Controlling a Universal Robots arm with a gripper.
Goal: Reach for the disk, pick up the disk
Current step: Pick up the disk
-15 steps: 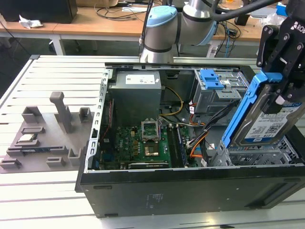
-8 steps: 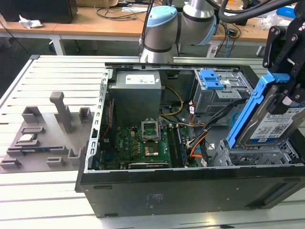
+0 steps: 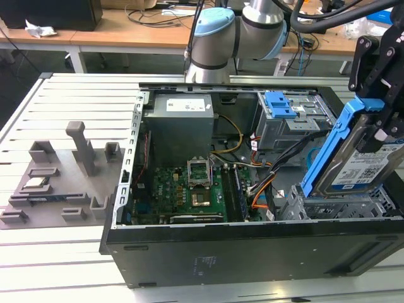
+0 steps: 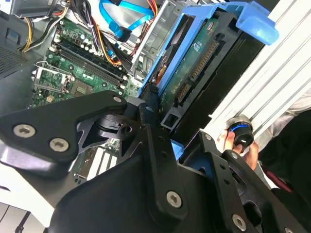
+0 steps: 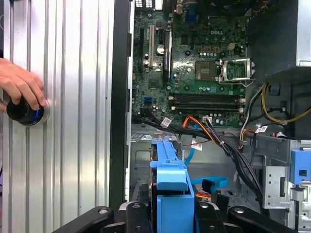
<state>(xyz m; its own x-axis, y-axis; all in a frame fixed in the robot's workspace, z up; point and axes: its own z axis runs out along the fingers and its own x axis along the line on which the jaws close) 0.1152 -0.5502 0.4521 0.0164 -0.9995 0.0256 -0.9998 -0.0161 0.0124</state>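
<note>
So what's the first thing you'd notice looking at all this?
The gripper holds the disk tilted above the open computer case, at the exterior view's right. Next comes the green motherboard inside the case. In the first wrist view, a hand rests on a black knob.

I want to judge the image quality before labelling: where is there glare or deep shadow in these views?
First wrist view: bright glare on the motherboard near the socket, while the gripper holding the disk is dark. Second wrist view: the gripper's black links are in shadow, the table almost white. Exterior view: even light, the case front dark.
</note>
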